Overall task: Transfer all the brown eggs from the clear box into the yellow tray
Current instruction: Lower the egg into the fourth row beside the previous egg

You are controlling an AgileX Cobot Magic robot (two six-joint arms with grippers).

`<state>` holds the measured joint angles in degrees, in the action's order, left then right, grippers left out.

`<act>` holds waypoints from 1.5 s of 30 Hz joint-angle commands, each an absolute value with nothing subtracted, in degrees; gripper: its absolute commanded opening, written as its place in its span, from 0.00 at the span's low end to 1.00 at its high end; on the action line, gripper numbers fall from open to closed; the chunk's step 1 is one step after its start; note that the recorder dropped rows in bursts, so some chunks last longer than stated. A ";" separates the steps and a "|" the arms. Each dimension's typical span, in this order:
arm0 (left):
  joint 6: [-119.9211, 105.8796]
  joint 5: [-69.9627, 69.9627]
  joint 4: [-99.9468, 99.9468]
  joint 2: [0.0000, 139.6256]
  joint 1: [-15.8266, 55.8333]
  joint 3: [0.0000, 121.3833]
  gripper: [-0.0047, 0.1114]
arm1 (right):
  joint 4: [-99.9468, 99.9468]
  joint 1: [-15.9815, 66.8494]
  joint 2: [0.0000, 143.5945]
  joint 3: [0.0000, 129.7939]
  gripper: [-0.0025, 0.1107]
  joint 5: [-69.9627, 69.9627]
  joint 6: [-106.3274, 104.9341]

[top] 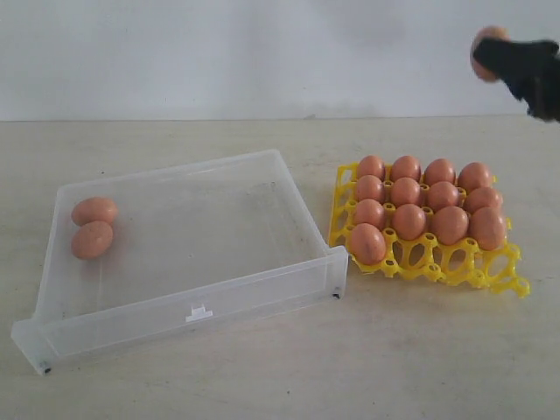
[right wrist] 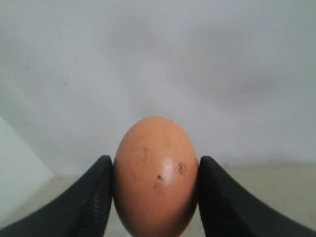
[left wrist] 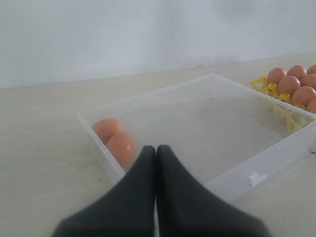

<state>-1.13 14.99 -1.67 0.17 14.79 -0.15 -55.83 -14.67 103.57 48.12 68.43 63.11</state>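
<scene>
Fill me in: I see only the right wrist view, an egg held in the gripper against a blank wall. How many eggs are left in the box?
Observer: Two eggs, touching, lie by the left wall of the clear box.
Operator: How full is the tray?
Observer: The yellow tray holds thirteen; three cups in its near row are empty.
Operator: And the left gripper?
Observer: The left gripper is shut and empty, near the box.

Plastic: clear box (top: pixel 262 297) translucent, yellow tray (top: pixel 479 273) glossy; brown eggs (top: pixel 409 221) smooth.
</scene>
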 commanded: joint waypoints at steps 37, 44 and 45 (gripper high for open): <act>-1.16 14.60 -2.13 0.00 14.80 0.00 0.00 | -85.22 -2.80 102.00 40.99 0.02 46.40 56.98; -1.16 14.60 -2.13 0.00 14.80 0.00 0.00 | -85.29 -2.80 102.00 40.99 0.04 46.40 56.98; -1.16 14.60 -2.13 0.00 14.80 0.00 0.00 | -85.29 -2.80 102.00 40.99 0.05 46.40 56.98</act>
<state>-1.13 14.99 -1.67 0.17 14.79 -0.15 -85.11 -2.85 102.71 41.16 45.69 57.16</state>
